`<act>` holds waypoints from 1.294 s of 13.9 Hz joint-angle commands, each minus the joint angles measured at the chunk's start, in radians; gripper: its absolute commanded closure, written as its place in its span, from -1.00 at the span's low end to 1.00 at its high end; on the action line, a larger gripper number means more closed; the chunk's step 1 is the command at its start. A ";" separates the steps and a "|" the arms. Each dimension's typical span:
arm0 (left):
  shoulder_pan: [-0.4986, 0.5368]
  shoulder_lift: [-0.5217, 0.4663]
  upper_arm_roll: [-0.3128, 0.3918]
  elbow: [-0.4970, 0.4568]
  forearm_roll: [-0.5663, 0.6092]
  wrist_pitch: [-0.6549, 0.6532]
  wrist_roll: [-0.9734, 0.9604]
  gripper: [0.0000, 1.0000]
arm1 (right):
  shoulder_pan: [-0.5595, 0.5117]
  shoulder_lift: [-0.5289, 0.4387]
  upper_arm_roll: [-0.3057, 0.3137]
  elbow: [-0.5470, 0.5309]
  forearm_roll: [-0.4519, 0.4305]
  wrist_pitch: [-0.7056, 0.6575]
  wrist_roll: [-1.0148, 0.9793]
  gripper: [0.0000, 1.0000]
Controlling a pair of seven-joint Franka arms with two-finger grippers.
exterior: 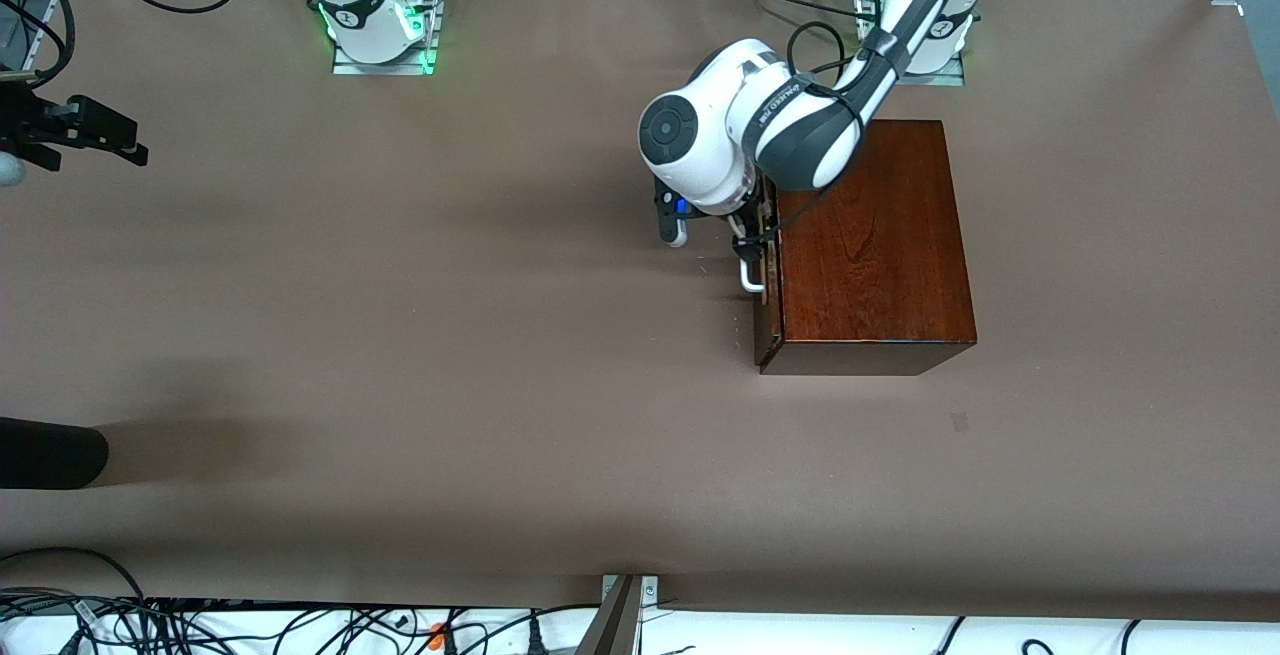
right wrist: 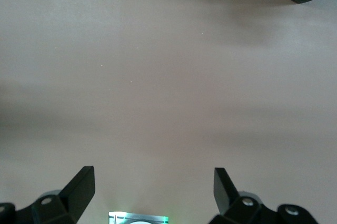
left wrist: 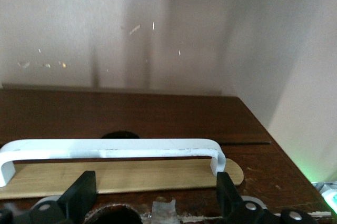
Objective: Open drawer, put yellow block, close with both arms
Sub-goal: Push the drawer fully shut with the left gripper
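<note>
Both left gripper (left wrist: pixel 152 195) fingers apparently are on the same side of the drawer's white handle (left wrist: pixel 113 149).

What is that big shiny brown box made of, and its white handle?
The glossy dark reddish-brown box looks like varnished wood: grain lines show and its top reflects light. The white U-shaped bar handle looks like painted metal or plastic; its smooth, slightly scuffed surface leaves that open.

free: we see bare table (right wrist: pixel 168 77) under the open right gripper (right wrist: pixel 152 187) | blocked: handle (left wrist: pixel 110 148) and drawer front (left wrist: pixel 121 116) right before the open left gripper (left wrist: pixel 152 192)
</note>
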 commanded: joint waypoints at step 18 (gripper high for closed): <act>0.172 -0.171 -0.006 0.346 -0.180 -0.221 -0.820 -1.00 | -0.012 -0.007 0.005 -0.005 0.017 -0.007 -0.004 -1.00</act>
